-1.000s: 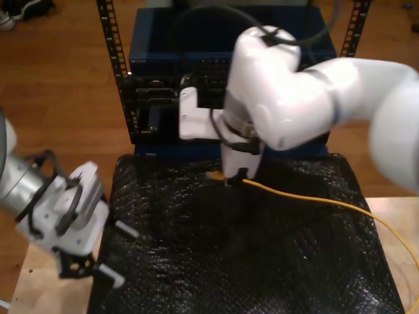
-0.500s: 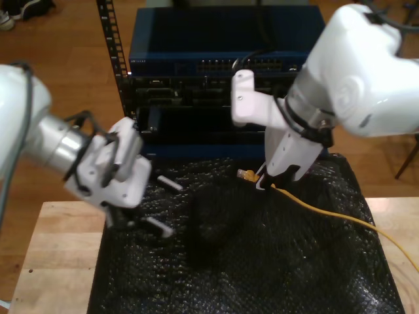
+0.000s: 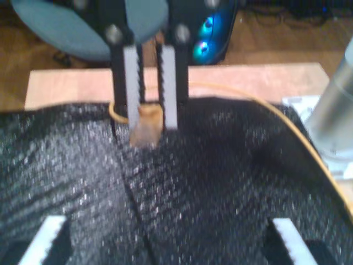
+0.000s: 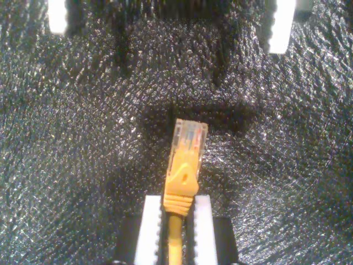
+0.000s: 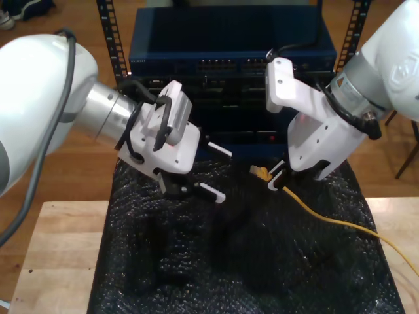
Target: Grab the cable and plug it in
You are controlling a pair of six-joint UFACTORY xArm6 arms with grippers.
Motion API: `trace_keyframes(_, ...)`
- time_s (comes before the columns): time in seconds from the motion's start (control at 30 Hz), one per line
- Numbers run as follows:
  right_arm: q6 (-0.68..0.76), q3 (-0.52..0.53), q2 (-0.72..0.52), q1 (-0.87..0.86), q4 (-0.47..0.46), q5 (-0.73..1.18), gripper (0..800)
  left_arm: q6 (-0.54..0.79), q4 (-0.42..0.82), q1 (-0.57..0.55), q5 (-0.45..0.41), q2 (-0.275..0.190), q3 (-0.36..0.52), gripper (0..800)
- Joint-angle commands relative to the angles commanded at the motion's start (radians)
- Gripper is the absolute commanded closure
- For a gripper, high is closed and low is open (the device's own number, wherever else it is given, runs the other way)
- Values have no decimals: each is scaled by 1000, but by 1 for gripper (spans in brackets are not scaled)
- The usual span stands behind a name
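**A:** Which step is in hand?

**B:** The carry, I judge. At the exterior view's left, my first end effector (image 5: 219,173) hangs wide open and empty over the black bubbled plastic sheet (image 5: 170,261). Rightward, the thin yellow-orange network cable (image 5: 327,219) trails across the sheet. My second end effector (image 5: 275,180) is clamped just behind its clear plastic plug (image 5: 260,172).

**A:** And next?

**B:** Probably handing the plug over to my first end effector, which closes on it before the second opens.

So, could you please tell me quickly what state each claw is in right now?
My first claw: open, holding nothing.
My second claw: closed on the cable, just behind its clear plug.
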Motion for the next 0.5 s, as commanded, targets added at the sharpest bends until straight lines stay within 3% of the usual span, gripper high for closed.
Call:
trace_keyframes(0.17,2,-9,-2,8,3,-3,794,-6,-11,0,0,-2,0,9)
trace_keyframes(0.5,8,-31,12,26,5,-15,794,-14,-12,2,5,-2,6,139)
